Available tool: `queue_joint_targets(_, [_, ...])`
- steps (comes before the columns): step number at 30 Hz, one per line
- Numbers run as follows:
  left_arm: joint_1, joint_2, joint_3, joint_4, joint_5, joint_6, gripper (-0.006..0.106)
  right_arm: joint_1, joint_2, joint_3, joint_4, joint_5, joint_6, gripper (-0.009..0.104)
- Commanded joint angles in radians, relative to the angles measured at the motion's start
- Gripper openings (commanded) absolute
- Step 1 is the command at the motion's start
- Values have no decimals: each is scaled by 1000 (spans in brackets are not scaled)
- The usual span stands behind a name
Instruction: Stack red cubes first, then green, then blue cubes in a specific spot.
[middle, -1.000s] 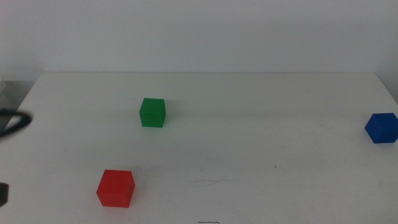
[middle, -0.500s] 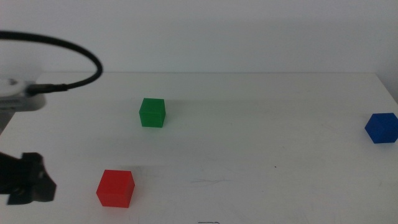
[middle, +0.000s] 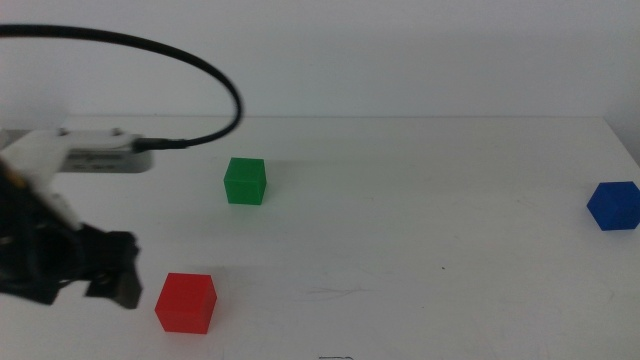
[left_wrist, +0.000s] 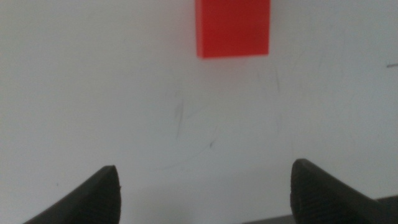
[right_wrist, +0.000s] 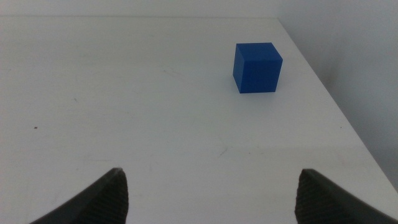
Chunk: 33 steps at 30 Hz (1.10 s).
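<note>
The red cube (middle: 186, 302) is seen nearest, at the front left of the white table (middle: 420, 220), just beside the left gripper (middle: 112, 272), whose jaws are spread wide. It is judged light, rigid and matte, best pinched across opposite flat faces. Farther back sits the green cube (middle: 245, 181); the blue cube (middle: 613, 205) lies far right, ahead of the right gripper (right_wrist: 211, 193), also wide.

Left gripper (middle: 115, 280) hangs just beside the red cube (middle: 186, 302), jaws spread wide, bare white table (middle: 420, 210) between them. The green cube (middle: 245, 181) stands apart behind; the blue cube (middle: 613, 205) sits near the far right edge, open tabletop all around.
</note>
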Motion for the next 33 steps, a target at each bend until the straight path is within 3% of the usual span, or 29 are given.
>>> queue_joint_targets(1, [-58, 17, -49, 32, -38, -65, 94, -6, -22, -18, -20, -72, -9, 80])
queue_joint_targets(7, [-125, 122, -88, 66, -99, -111, 94, -6, -22, -18, -20, -72, -9, 80])
queue_joint_targets(33, [-125, 364, -102, 27, -303, -135, 94, -6, -22, -18, -20, -72, -9, 80])
